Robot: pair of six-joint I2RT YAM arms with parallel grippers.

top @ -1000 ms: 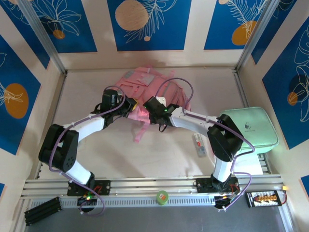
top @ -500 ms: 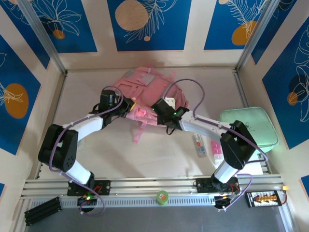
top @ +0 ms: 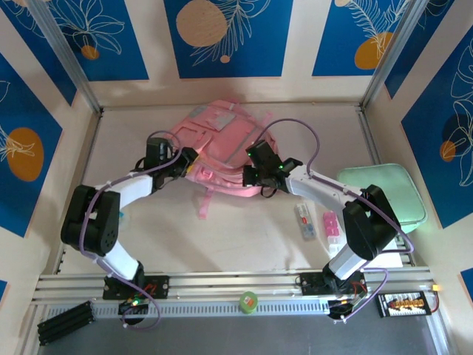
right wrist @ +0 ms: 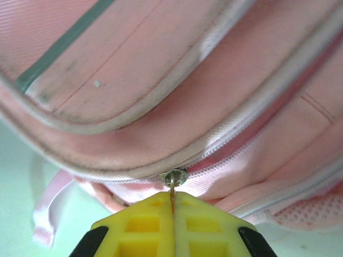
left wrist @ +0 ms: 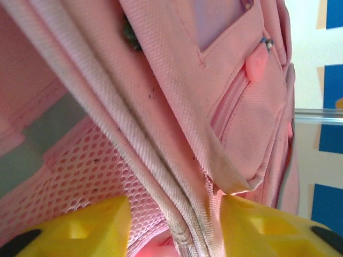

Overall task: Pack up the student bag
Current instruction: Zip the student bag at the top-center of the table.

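Right end effector (right wrist: 172, 206), fingers pressed shut on the small metal zip pull (right wrist: 172, 177) of the student bag (top: 222, 133), which lies at the far middle of the counter (top: 244, 222). Left end effector (left wrist: 174, 214) stands partly open, holding nothing, astride a piped seam (left wrist: 161, 176) beside pink mesh (left wrist: 102, 171). Moving the zip cleanly likely means pulling straight along its track while the left steadies the fabric.

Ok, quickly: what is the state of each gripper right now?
Left gripper: jaws open, either side of a piped edge of the student bag.
Right gripper: closed on the zip pull of the bag.
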